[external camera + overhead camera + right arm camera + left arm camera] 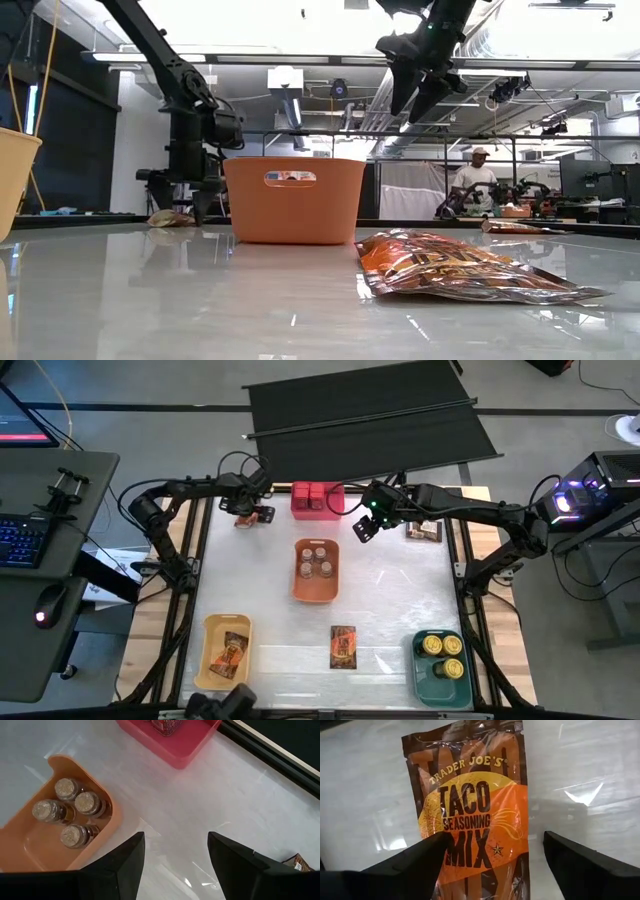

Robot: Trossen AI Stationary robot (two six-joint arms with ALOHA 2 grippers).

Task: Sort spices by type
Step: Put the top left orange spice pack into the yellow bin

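A brown-and-orange taco seasoning packet (470, 795) lies flat on the table at the far left (243, 520). My left gripper (495, 837) is open and points down, low over the packet's near half; one finger stands over the packet and the other over bare table beside it. My right gripper (362, 528) hangs open, high above the table (415, 95) to the right of the red bin and the orange bin, with nothing between its fingers (175, 836). Two more packets lie on the table, one near the front (343, 647) and one at the far right (423, 530). My left gripper comes at the packet from above. One fingertip (437, 845) stands over the packet's printed face near its middle (465, 845); whether it touches the packet I cannot tell. The other finger (560, 850) is off the packet's edge.
A red bin (335, 510) with red boxes stands at the far edge. An orange bin (300, 592) in the middle holds several jars (75, 810). A yellow bin (210, 660) with a packet is front left. A green bin (425, 678) with yellow-topped tins is front right.
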